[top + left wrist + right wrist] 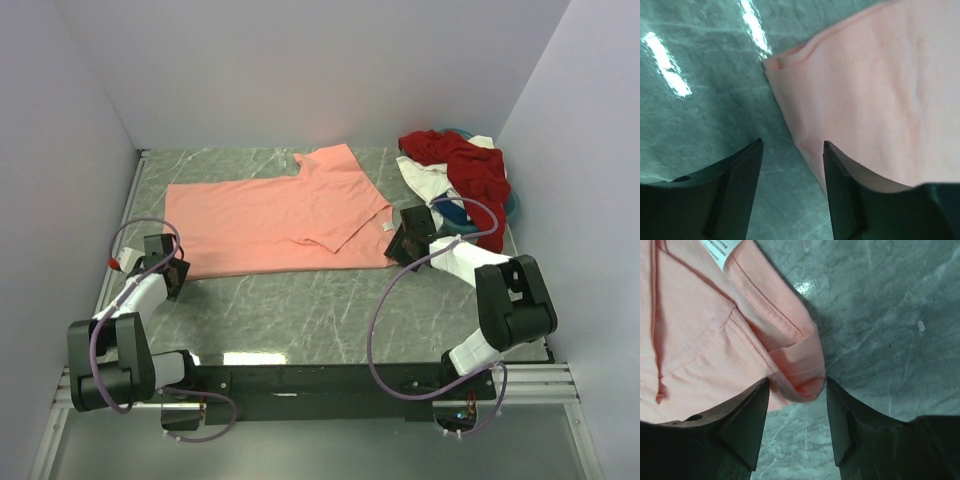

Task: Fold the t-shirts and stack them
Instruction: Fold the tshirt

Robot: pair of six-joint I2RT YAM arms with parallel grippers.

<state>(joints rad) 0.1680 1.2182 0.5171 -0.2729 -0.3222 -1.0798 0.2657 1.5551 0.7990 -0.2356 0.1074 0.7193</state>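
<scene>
Right wrist, white label [720,250] on salmon-pink t-shirt [700,340], print unreadable, left gripper [792,142] and right gripper [798,381] spread

My gripper [797,385] is hanging over the grey marbled desk [890,330], its jaws standing apart. A hemmed, doubled-over corner of the salmon-pink t-shirt [705,340] is lying just ahead of the gap between my fingertips, not pinched. The cloth is spreading away beyond one finger, and bare desk is showing beyond the other. A white label [719,249] is sitting farther ahead on the shirt.
</scene>
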